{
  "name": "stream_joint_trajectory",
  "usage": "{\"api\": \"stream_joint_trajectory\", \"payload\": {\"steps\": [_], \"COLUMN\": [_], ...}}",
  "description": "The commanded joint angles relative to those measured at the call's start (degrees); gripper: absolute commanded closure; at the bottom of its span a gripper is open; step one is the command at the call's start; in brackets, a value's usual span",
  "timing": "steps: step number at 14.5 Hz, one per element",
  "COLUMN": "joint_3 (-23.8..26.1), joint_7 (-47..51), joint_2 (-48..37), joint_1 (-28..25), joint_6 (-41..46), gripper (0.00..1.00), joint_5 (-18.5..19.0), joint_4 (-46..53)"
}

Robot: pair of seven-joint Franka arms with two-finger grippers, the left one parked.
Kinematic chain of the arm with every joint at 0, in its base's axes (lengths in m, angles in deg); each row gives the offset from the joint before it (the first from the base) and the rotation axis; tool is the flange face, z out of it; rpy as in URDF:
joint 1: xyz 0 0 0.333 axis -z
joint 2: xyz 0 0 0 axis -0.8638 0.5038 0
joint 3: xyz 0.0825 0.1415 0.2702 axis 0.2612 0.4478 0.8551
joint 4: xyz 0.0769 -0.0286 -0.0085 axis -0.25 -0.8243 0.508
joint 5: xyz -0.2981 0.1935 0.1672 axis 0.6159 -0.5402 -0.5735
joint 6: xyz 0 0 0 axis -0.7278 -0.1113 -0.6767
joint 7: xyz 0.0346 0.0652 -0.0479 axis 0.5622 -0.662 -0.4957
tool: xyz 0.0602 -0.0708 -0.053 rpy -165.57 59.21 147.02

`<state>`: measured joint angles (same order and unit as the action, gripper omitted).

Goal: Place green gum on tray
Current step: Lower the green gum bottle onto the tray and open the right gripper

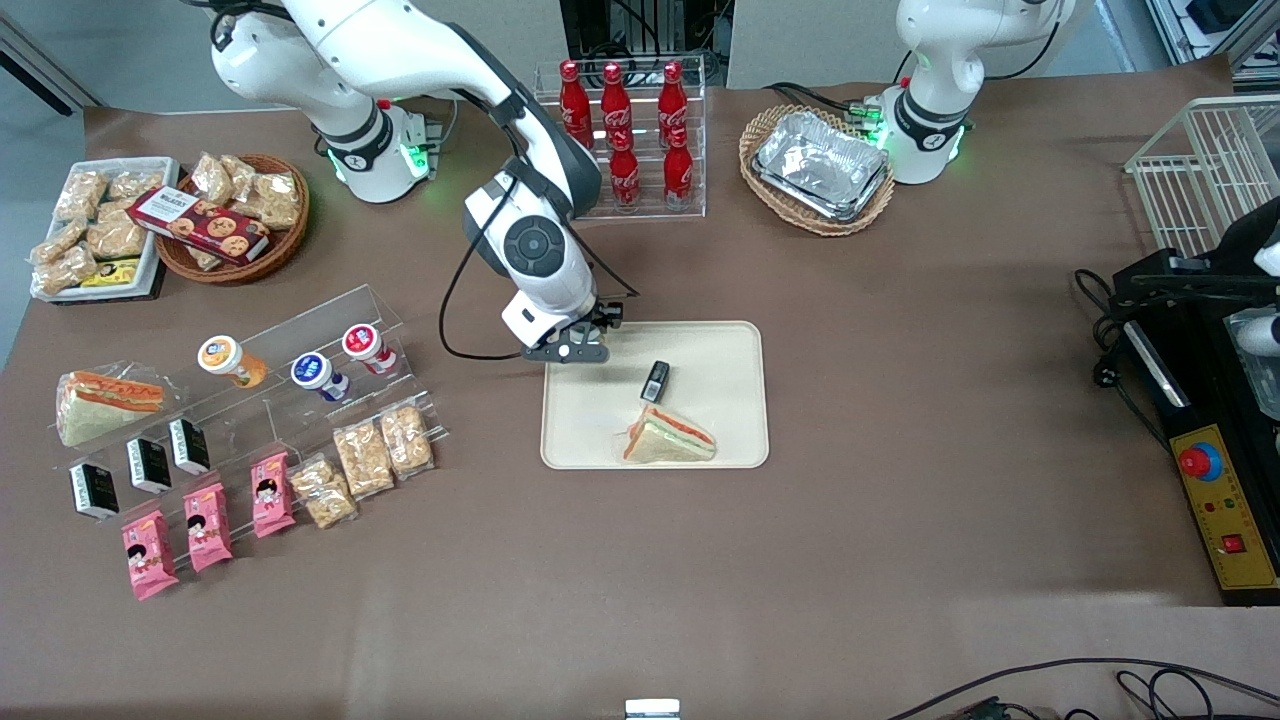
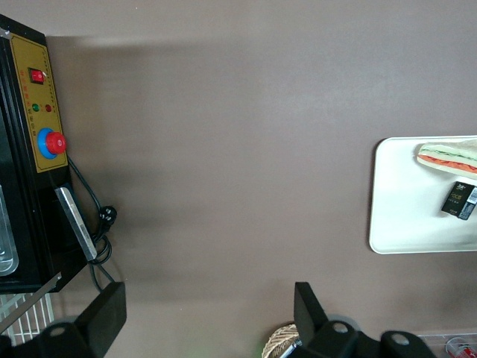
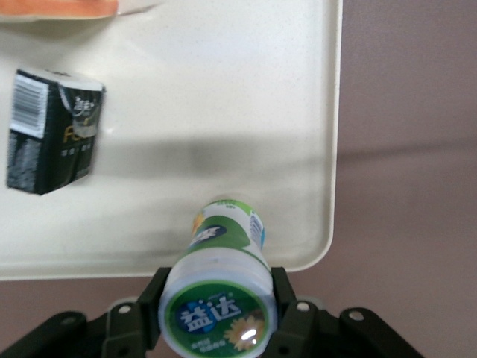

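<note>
My right gripper (image 1: 568,350) hangs over the corner of the cream tray (image 1: 720,345) farthest from the front camera, toward the working arm's end. In the right wrist view the gripper (image 3: 218,294) is shut on the green gum (image 3: 222,276), a small bottle with a white lid marked green and a green body. The fingers (image 3: 283,298) press its lid from both sides. The bottle points down at the tray's corner (image 3: 298,149), held above it. In the front view the bottle is hidden by the gripper.
On the tray lie a small black packet (image 1: 655,381) and a wrapped sandwich (image 1: 668,438). A clear stand with orange, blue and red lidded bottles (image 1: 318,368) and snacks is toward the working arm's end. A rack of cola bottles (image 1: 625,130) and a basket of foil trays (image 1: 820,165) stand farther from the camera.
</note>
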<state>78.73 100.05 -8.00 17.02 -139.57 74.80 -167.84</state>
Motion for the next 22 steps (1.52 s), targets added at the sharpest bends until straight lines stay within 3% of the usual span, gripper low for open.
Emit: {"api": "stream_joint_trajectory", "payload": {"steps": [1,5,6,7,8,15,20,22], "joint_3": [-0.23,-0.23,-0.23,-0.23,-0.23,-1.45,-9.44,-12.34], "joint_7": [-0.60,-0.78,-0.78,-0.69,-0.69,0.10,-0.34,-0.43], "joint_2": [1.99,2.79,2.79,2.79,2.70,-2.56,-11.52,-15.30], "joint_1": [-0.25,-0.43,-0.43,-0.43,-0.34,0.63,0.54,0.63], "joint_6": [-3.20,-5.15,-5.06,-5.15,-5.15,-1.13,6.88,9.52], "gripper": [0.71,0.68,0.44,0.10,0.03,0.00,0.00,0.00], "joint_5": [-0.77,-0.77,-0.77,-0.77,-0.77,-1.21,-0.34,2.29], "joint_4": [0.11,-0.16,-0.07,-0.07,-0.07,0.28,0.46,0.54]}}
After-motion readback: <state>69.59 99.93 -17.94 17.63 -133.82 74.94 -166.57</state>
